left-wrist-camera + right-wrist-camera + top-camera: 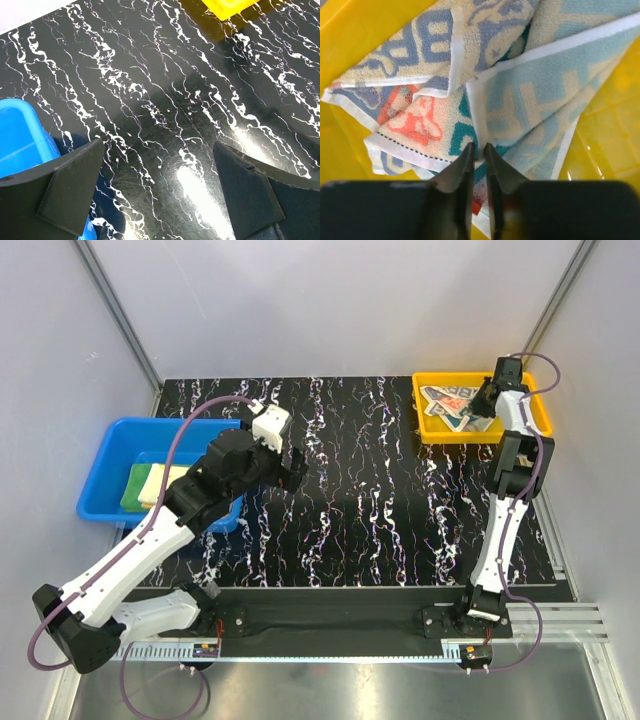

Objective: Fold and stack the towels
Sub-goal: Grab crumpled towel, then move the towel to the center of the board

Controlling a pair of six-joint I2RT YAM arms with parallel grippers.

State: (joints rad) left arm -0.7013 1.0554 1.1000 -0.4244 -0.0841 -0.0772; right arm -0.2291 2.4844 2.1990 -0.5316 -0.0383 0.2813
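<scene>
Right gripper (478,150) lowered into the yellow bin (430,437) at the far right of the table (380,500), its fingers drawn almost together and pinching the white hem (476,112) of the cream towel (415,120). The towel lies crumpled in the bin, so an edge is the natural hold: lifted by its hem, the cloth should hang open, not come up as a bundle. Left gripper (157,150) hovers over bare table just right of the blue bin (100,465), jaws spread wide and holding nothing, probably placed to take a second corner once the towel is brought across. The green towel (135,488) and yellow towel (162,483) lie side by side in the blue bin at the left, partly hidden by the left arm. They appear already folded, leaving the cream towel as the piece in hand.
</scene>
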